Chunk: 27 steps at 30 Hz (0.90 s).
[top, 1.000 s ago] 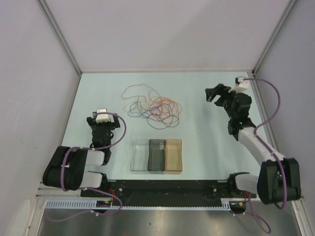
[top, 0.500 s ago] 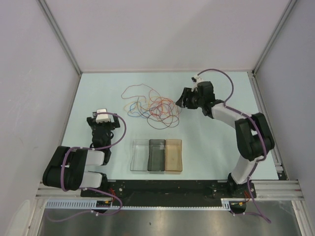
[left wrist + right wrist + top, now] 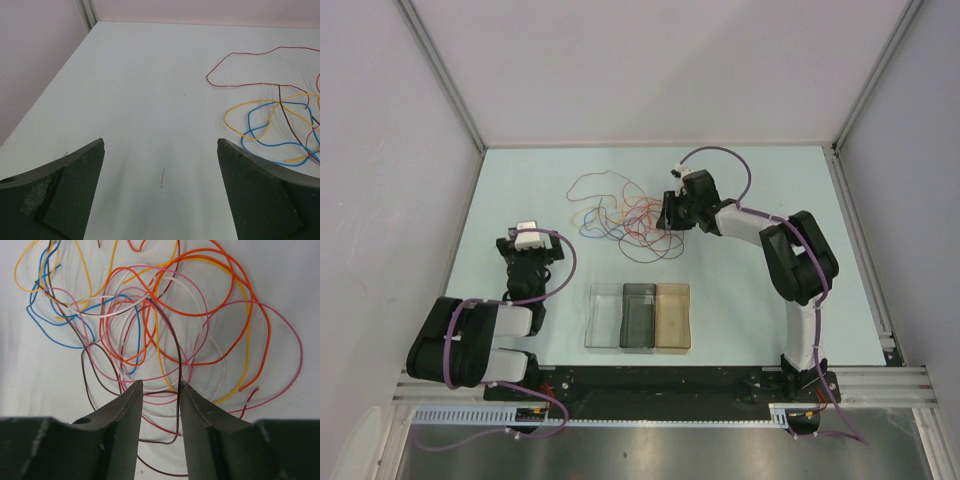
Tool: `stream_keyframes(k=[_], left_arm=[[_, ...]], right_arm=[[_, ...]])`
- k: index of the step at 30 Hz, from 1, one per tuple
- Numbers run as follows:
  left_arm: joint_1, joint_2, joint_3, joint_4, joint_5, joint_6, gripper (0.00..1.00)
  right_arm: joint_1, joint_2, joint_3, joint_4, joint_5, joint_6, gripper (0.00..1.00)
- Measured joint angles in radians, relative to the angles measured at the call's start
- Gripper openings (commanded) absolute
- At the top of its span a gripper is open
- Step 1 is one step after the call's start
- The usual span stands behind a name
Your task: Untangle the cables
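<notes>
Top view: the loose tangle of thin coloured cables (image 3: 632, 218) lies at the right pincer (image 3: 670, 215).

Left wrist: the left pincer (image 3: 160, 142) gapes wide, with the cables ahead and to its right.

Right wrist: the jaws stand half-open astride a thin dark brown strand (image 3: 178, 355). This looks like the grasping step, and the next move calls for pinching that strand alone.

Left hand (image 3: 160, 165) gapes wide; right hand (image 3: 161, 386), arm extended, seems narrowly parted.

The cables (image 3: 640, 220) are lying on the tabletop (image 3: 760, 290), toward its far middle. The right pincer (image 3: 671, 214) is sitting over their right edge, strands running between its fingers. The left pincer (image 3: 527, 243) is resting well apart to their left. Three trays (image 3: 638, 316) are standing side by side before the cables.
</notes>
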<state>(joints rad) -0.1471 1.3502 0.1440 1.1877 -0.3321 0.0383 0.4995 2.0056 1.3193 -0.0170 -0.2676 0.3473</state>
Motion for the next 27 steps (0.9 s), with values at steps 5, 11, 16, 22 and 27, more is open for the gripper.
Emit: stream_keyframes(k=[5,11,16,22,27], left_arm=[[0.0,0.0,0.0,0.0,0.0,0.0,1.0],[0.0,0.0,0.0,0.0,0.0,0.0,1.0],[0.0,-0.001,0.0,-0.002,-0.013,-0.003,1.0],[-0.009,-0.048,-0.001,-0.042,-0.048,-0.002,1.0],[-0.035,-0.383,0.151,-0.494,-0.117,-0.148,1.0]], right_arm=[[0.003,0.039,0.054,-0.041,0.029,-0.011,0.0],[0.02,0.042,0.131,-0.15,0.079,-0.04,0.0],[0.087,-0.008,0.317,-0.333,0.171,-0.117,0.0],[0.166,-0.154,0.72,-0.478,0.226,-0.175,0.0],[0.172,-0.339,0.871,-0.482,0.244,-0.198,0.0]])
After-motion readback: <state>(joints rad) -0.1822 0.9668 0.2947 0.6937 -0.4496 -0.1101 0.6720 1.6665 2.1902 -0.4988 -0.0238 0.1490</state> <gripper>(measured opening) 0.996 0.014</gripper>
